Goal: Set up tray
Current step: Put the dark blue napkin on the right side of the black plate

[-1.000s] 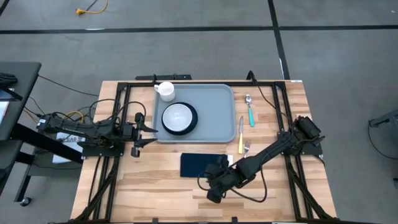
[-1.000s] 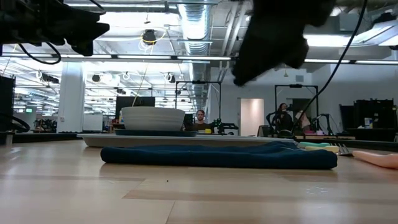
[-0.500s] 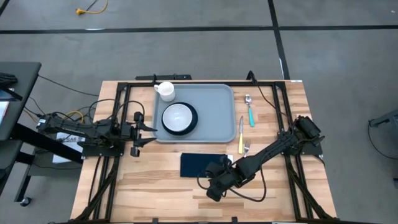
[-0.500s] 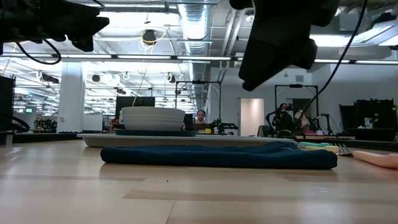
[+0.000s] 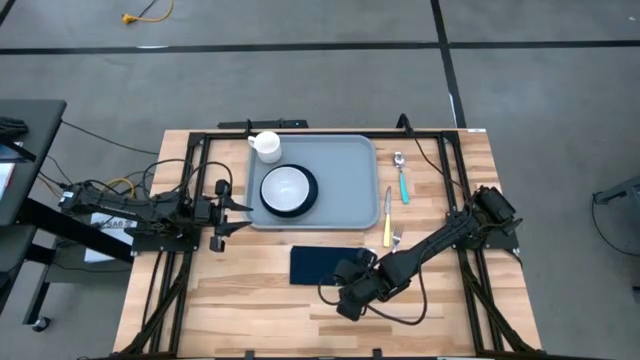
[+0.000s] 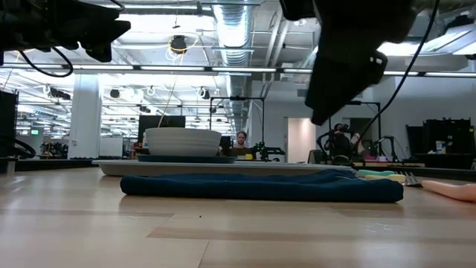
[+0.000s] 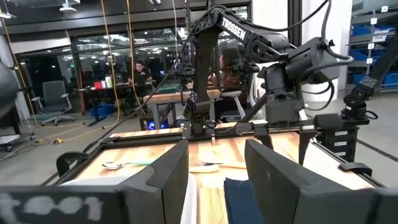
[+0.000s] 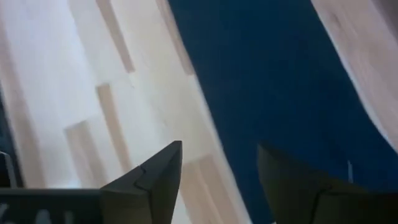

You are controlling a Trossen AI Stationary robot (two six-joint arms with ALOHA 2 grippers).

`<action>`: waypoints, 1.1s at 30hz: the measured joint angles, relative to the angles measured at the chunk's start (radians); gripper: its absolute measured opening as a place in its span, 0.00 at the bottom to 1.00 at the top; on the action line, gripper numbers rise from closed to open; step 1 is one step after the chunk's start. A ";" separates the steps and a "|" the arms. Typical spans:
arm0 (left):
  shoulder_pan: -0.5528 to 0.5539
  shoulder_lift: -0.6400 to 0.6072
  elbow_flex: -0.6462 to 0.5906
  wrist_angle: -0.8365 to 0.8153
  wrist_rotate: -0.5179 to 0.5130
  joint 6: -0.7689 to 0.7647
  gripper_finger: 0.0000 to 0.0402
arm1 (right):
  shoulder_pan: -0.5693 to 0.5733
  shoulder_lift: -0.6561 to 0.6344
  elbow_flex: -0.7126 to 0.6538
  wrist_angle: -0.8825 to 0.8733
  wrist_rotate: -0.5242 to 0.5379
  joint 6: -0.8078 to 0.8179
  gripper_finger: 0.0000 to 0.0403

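Note:
The light grey-blue tray [image 5: 345, 175] lies at the table's far middle. It carries a dark plate with a white bowl [image 5: 288, 189] and a white cup [image 5: 266, 146] at its far left corner. A dark navy napkin [image 5: 322, 265] lies flat on the wood in front of the tray. My right gripper [image 5: 347, 302] hangs open above the table by the napkin's near right corner [image 8: 273, 74], with nothing between its fingers. My left gripper [image 5: 240, 217] stands open just off the tray's left edge, level, pointing toward the table's right.
To the right of the tray lie a teal-handled spoon [image 5: 402, 178], a yellow-handled knife [image 5: 388, 215] and a fork [image 5: 396, 238]. Bare wood stretches along the near edge [image 5: 250, 310]. Black frame rails run down both sides of the table.
My right gripper has gone a little toward the table's right edge, staying above the table at the napkin's near right corner. The napkin lies flat where it was.

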 joint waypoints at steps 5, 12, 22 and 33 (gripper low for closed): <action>0.000 0.000 0.000 -0.001 0.000 -0.001 0.37 | 0.000 0.031 0.000 -0.025 0.004 -0.008 0.49; 0.000 0.002 0.000 -0.001 0.000 -0.002 0.37 | 0.000 0.130 0.000 -0.045 -0.008 -0.009 0.46; 0.000 0.009 0.000 0.006 0.001 -0.004 0.37 | 0.002 0.223 0.011 -0.035 -0.004 0.025 0.39; 0.000 0.009 0.000 0.007 0.000 -0.003 0.37 | -0.010 0.177 0.000 -0.021 -0.028 0.117 0.03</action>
